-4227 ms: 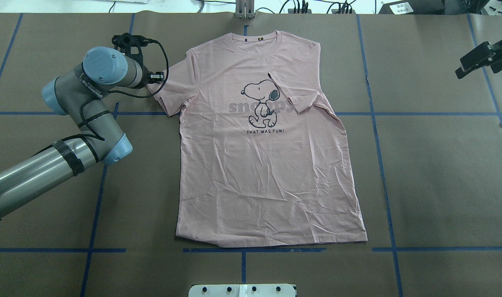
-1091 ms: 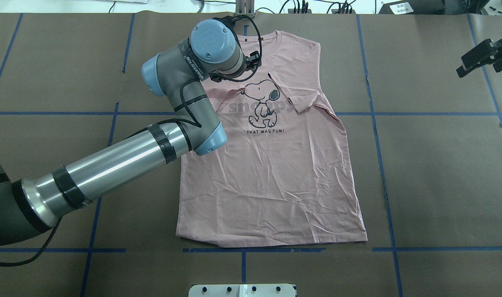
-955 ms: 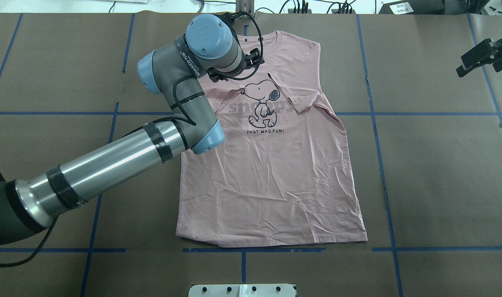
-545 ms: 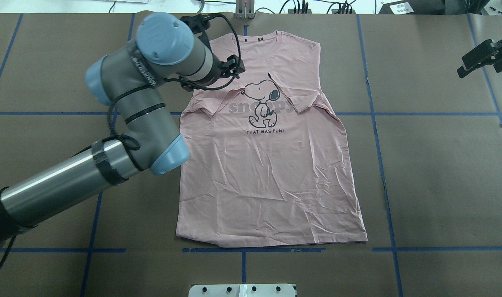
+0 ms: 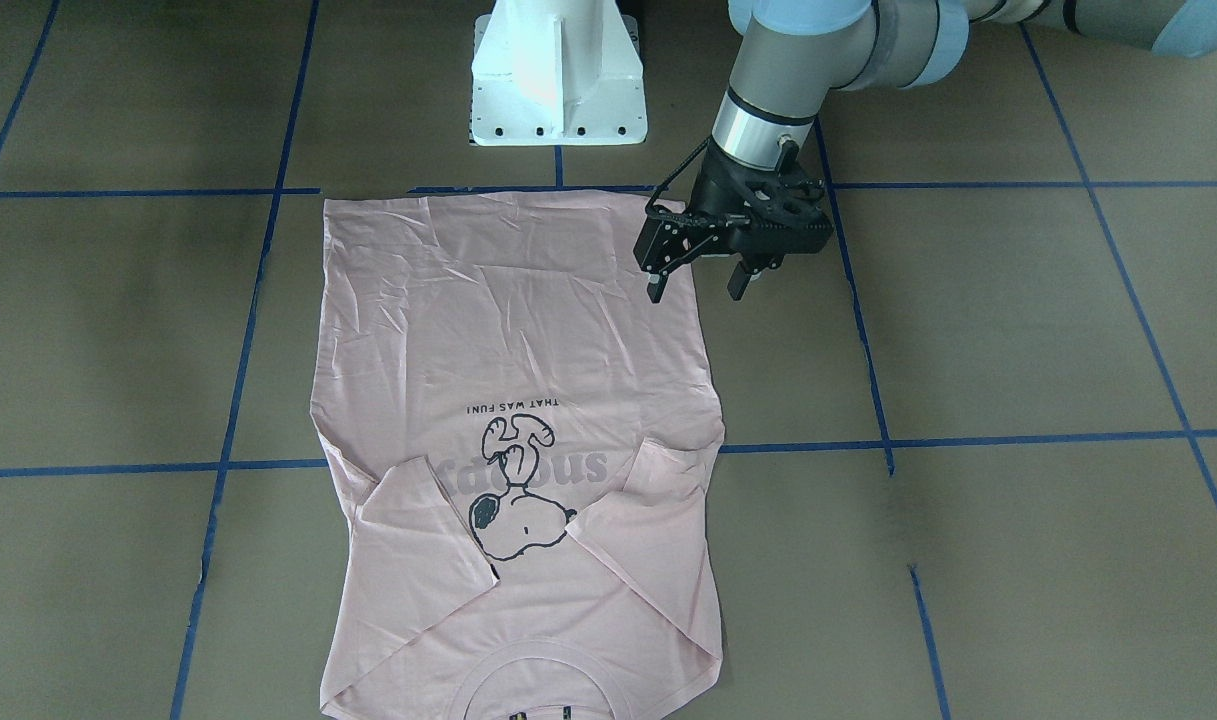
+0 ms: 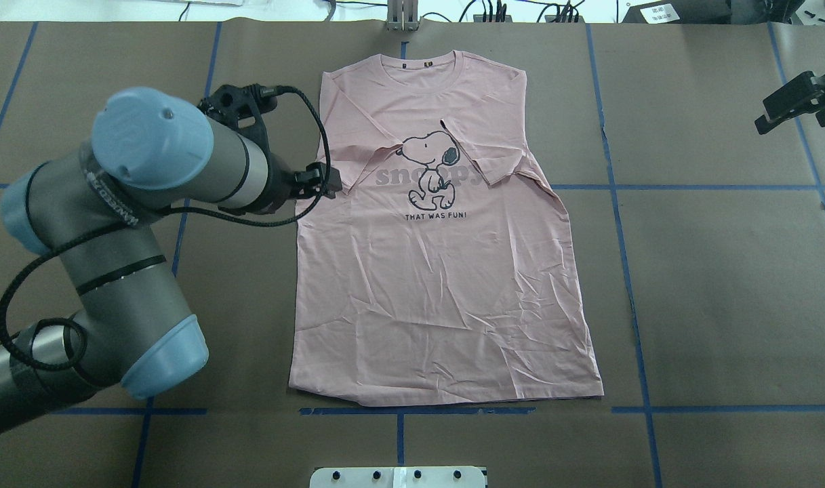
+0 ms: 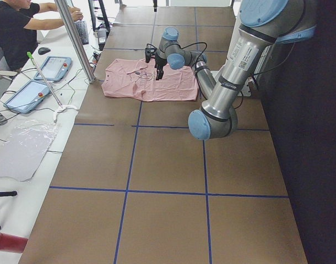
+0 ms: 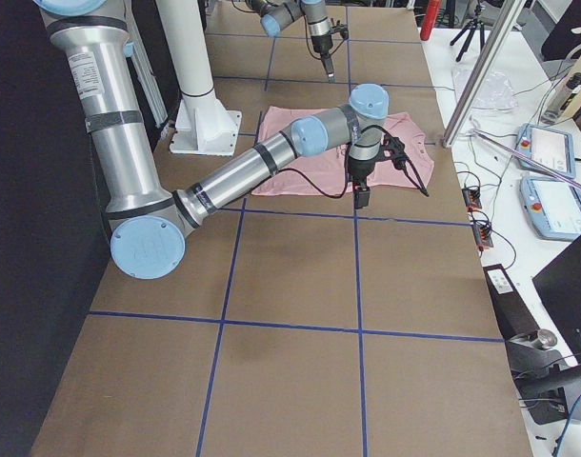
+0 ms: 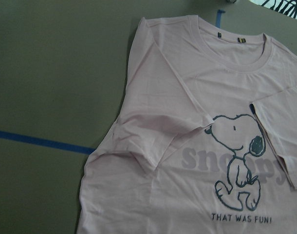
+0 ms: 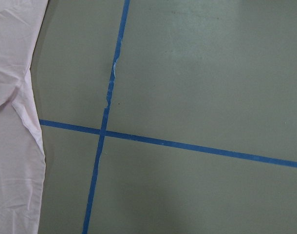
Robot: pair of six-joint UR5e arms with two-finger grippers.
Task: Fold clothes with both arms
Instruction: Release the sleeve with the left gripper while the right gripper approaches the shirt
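Note:
The pale pink Snoopy T-shirt (image 6: 439, 285) lies flat, print up, neck at the far edge. Its left sleeve (image 6: 358, 159) and right sleeve (image 6: 493, 149) are both folded in onto the chest. The left wrist view shows the folded left sleeve (image 9: 143, 141) beside the print. My left gripper (image 5: 694, 288) is open and empty, raised above the table just outside the shirt's left edge (image 6: 320, 183). My right gripper (image 6: 792, 108) hangs far to the right, clear of the shirt, its fingers apart. Its wrist view shows only the shirt's edge (image 10: 12, 73).
Brown table covering (image 6: 710, 285) with blue tape lines (image 6: 622, 224). The white pedestal base (image 5: 558, 70) stands at the near edge. A metal post (image 6: 402, 17) and cables are at the far edge. An operator (image 7: 14, 27) and tablets are beyond the far side.
My left arm carried the left sleeve in over the chest, let it go, then drew back to the left and toward the robot. The right gripper barely moved.

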